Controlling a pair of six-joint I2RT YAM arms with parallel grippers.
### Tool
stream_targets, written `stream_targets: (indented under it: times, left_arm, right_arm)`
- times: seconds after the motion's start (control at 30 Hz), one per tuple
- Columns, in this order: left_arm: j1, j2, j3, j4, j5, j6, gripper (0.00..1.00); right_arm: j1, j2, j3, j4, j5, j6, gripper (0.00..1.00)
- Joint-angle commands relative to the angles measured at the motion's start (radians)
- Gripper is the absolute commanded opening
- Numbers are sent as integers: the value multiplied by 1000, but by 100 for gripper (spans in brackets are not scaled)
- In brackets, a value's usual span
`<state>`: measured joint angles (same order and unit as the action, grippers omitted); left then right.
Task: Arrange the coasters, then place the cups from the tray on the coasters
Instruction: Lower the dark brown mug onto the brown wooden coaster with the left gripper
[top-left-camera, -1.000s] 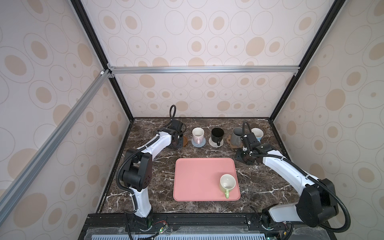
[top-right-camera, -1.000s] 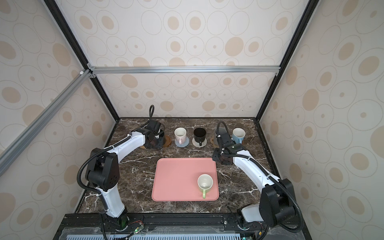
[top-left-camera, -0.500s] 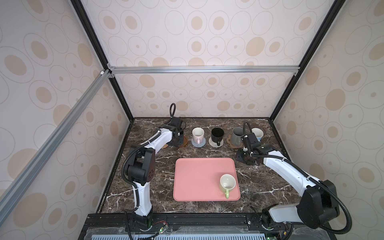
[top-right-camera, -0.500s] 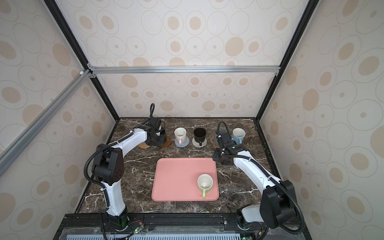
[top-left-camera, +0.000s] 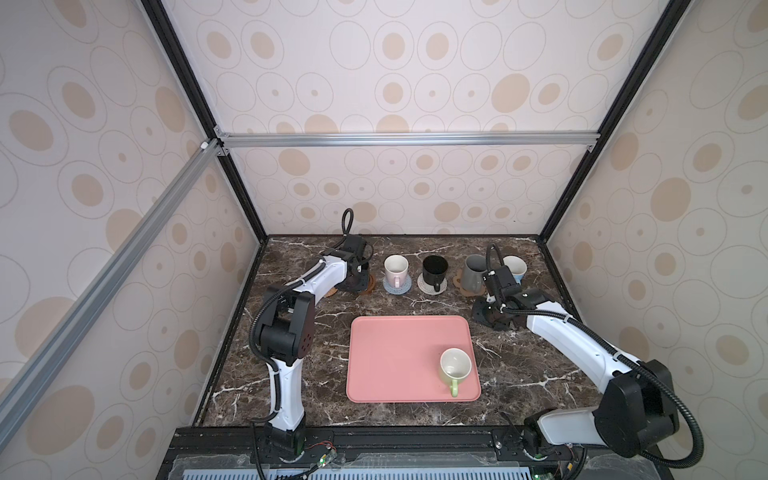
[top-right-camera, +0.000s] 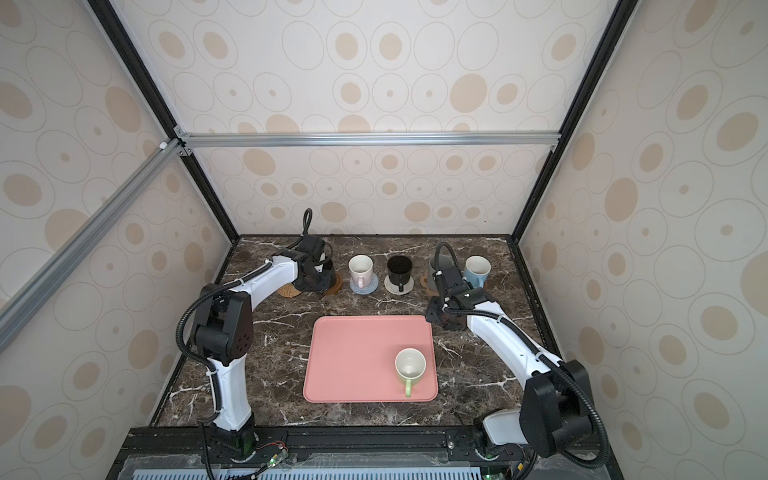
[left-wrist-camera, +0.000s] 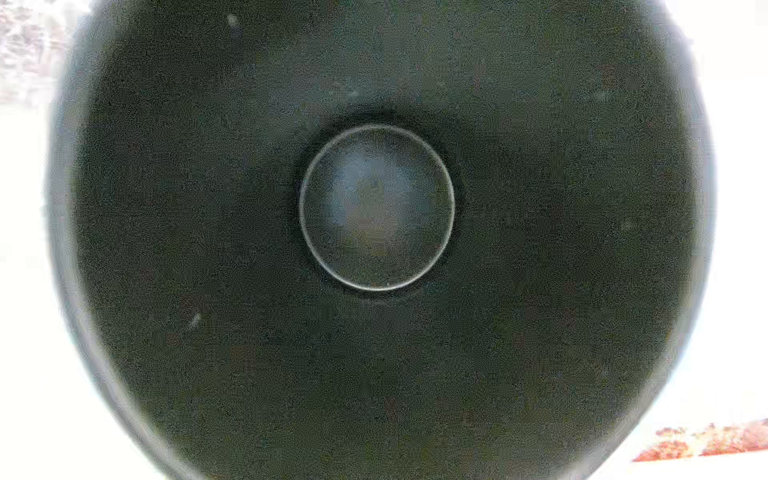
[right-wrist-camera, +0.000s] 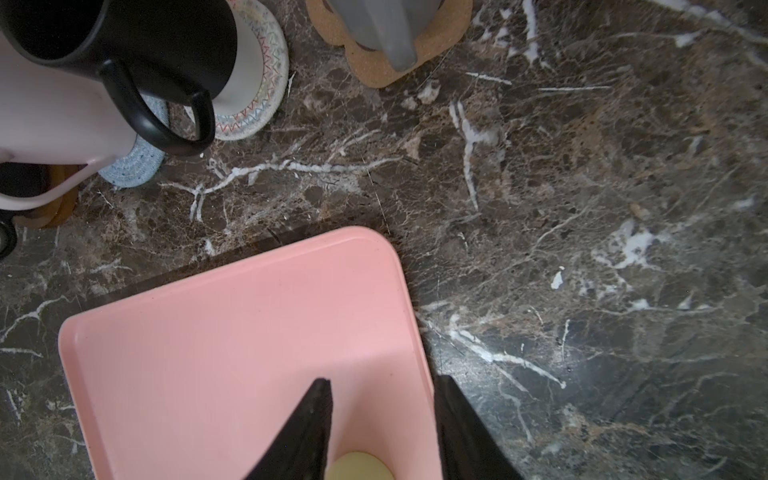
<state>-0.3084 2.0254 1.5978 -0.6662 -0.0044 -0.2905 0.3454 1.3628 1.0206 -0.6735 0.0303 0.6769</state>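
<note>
reaching far forward, elbow raised, your left gripper (top-left-camera: 354, 279) sits pinched narrow on the black mug (left-wrist-camera: 376, 208), at the brown disc coaster (top-left-camera: 371, 286); its wrist view shows only the mug's dark inside. your right gripper (right-wrist-camera: 382, 380) hangs part-spread and empty above the tray (right-wrist-camera: 208, 353) corner; the light green mug (top-left-camera: 455, 365) stands on it, back toward that arm's base. only top views show the rattan coaster (top-right-camera: 289, 291) beside the left gripper.
</note>
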Motion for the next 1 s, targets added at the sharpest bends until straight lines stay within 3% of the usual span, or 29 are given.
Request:
stream_targets:
  times: [0.0, 0.97]
  left_arm:
    - [8, -14, 71, 38, -1, 26, 10]
    - [8, -5, 18, 40, 6, 8, 16]
  right_arm:
    - [-5, -10, -9, -20, 17, 10, 44]
    - [-6, -4, -19, -8, 13, 15, 44]
